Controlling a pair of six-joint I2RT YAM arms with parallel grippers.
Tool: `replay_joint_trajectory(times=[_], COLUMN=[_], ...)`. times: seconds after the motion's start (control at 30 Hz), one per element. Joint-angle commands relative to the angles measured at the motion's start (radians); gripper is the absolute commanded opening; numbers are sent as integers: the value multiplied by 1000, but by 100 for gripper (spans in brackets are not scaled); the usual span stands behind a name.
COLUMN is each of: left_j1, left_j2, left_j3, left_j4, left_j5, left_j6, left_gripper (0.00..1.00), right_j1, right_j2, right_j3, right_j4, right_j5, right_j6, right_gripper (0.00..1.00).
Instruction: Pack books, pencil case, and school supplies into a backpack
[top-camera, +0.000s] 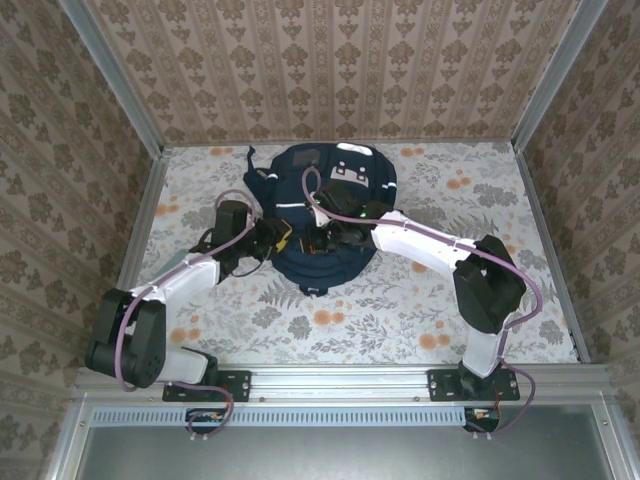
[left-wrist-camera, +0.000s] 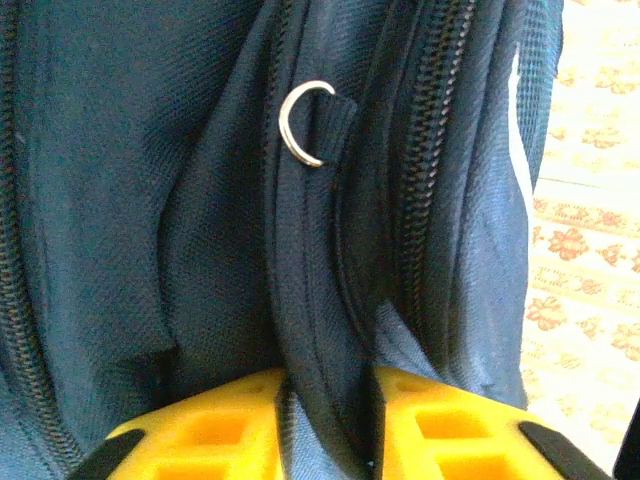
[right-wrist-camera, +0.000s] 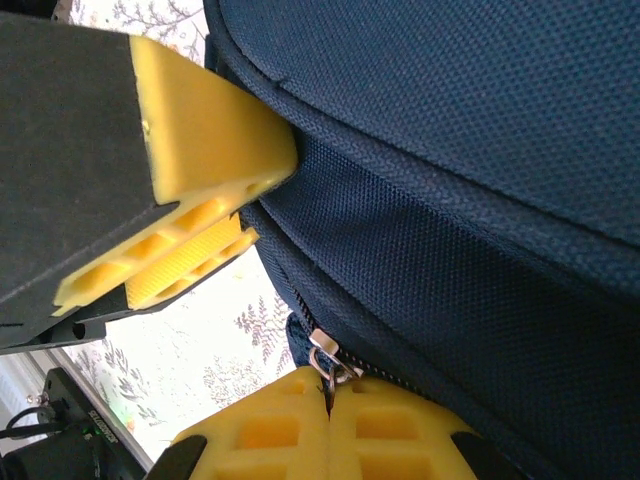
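Since everything rests on it, start with the one floral table (top-camera: 420, 310). One navy backpack (top-camera: 330, 190) lies flat on it, under the two grippers. Its long axis runs straight away from the arm bases. The end with the white and grey patches (top-camera: 352, 165) points off beyond both grippers, and the narrower end pokes back past them toward the bases. Whatever is printed on those patches is too small to read.

The left gripper (top-camera: 283, 238) is at the pack's left edge. From its own camera (left-wrist-camera: 330, 445) the two yellow fingers are clamped on a raised fold of backpack fabric, a zipper seam running straight ahead from between them. Up that same seam, ahead of the fingers, is one metal ring (left-wrist-camera: 305, 122), and off to their right a white stripe (left-wrist-camera: 520, 140).

The right gripper (top-camera: 332, 240) sits just right of the left one, over the pack's middle. Its fingers (right-wrist-camera: 330, 425) are pressed together on one small metal zipper pull (right-wrist-camera: 322, 358), with the left gripper's fingers (right-wrist-camera: 215, 170) up and to the left, touching the fabric.
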Motion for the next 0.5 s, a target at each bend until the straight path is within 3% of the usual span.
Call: replay_joint_trajectory(times=[0.0,0.13,0.23,0.47], left_j1=[-6,5,20,62], left_j2=[6,-9,-15,-53], left_j3=[27,31,26,-8], left_j4=[10,-66,-105,-145], left_j5=[-33,-70,-78,-70], left_j6=[13,81,116,157], left_gripper=[13,2,0,0], right_j1=[13,3,-21,-150], right_j2=[-60,-121,-188,-295], right_j3=[-22,-72,-132,-254], right_j4=[-29,-180,-245,-264], right_j5=[42,271,400,470], right_j6=[-41,-80,-112,-175], right_gripper=[0,0,0,0])
